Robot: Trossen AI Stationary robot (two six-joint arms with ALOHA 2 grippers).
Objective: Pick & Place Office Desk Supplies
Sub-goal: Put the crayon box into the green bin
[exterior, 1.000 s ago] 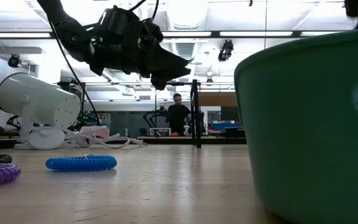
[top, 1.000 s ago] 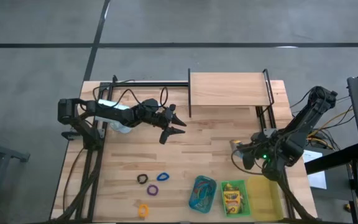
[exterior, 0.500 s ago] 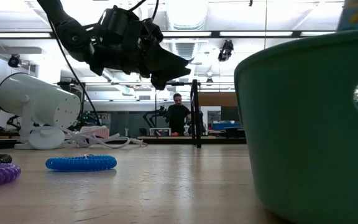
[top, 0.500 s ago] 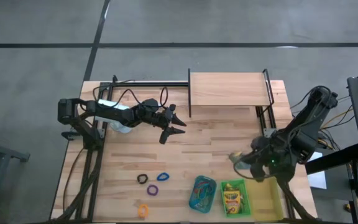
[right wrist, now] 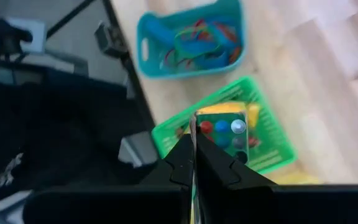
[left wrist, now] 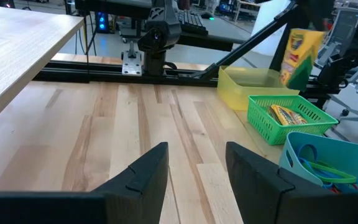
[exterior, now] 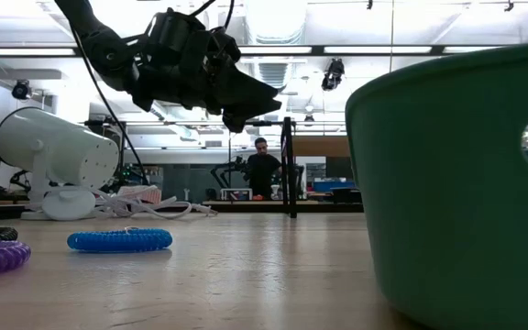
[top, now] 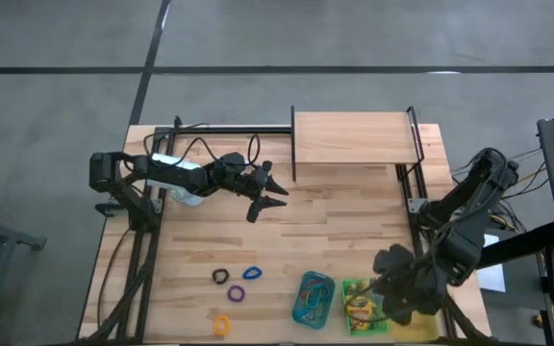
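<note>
R gripper (right wrist: 194, 163) jaws pinch crayon box (right wrist: 222, 132) above green tray (right wrist: 263, 146); L gripper (left wrist: 194, 171) jaws spread

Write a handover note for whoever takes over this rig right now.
Left gripper: open, empty, hovering over the table's middle part.
Right gripper: shut on a crayon box, held above the green tray.
Done: one crayon box lies in the green tray; several loops are in the teal tray.
Left: set the held box down, then collect the black loop, blue loop, purple loop and orange loop lying on the table.
</note>
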